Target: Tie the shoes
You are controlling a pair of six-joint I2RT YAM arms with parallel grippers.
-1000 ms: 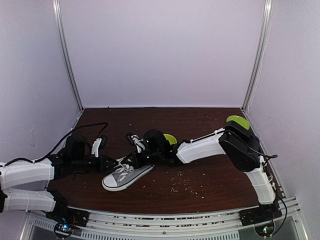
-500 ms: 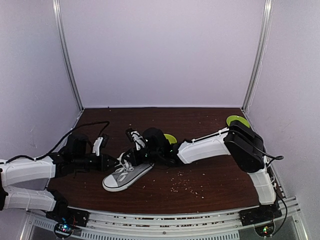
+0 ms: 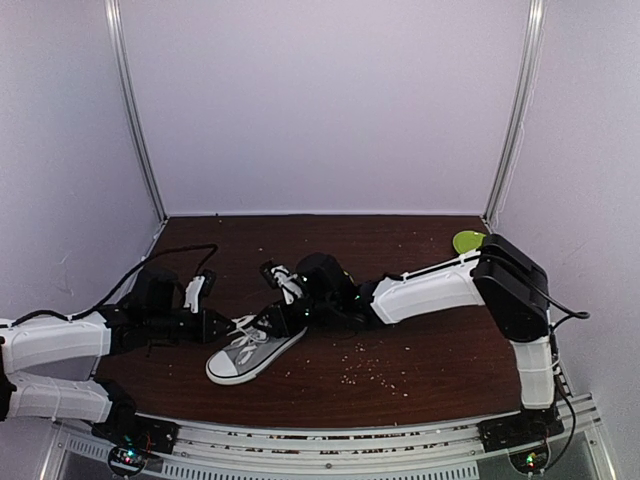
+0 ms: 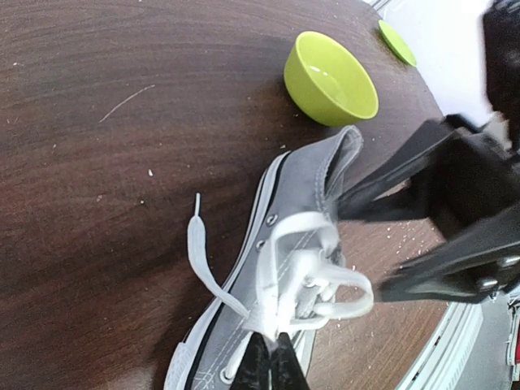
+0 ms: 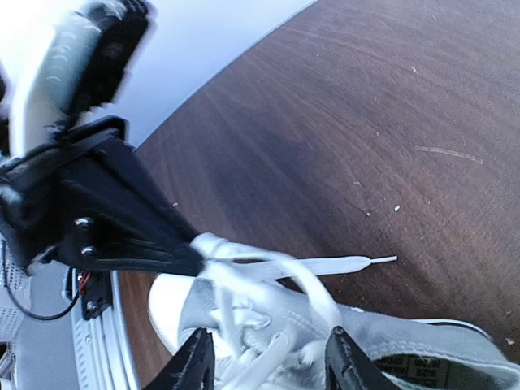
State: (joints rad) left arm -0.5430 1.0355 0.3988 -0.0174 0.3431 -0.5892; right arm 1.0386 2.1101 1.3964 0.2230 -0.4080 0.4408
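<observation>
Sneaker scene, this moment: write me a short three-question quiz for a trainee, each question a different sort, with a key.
1. True or false: the left gripper is shut on a white lace of the sneaker.
2. Pick one. The right gripper is: A) shut on a lace; B) open, over the sneaker; C) shut and empty.
3. Fill the gap: the green bowl stands upright on the table, nearest the sneaker's ____ end.

Key: 1 true; 2 B; 3 heel.
</observation>
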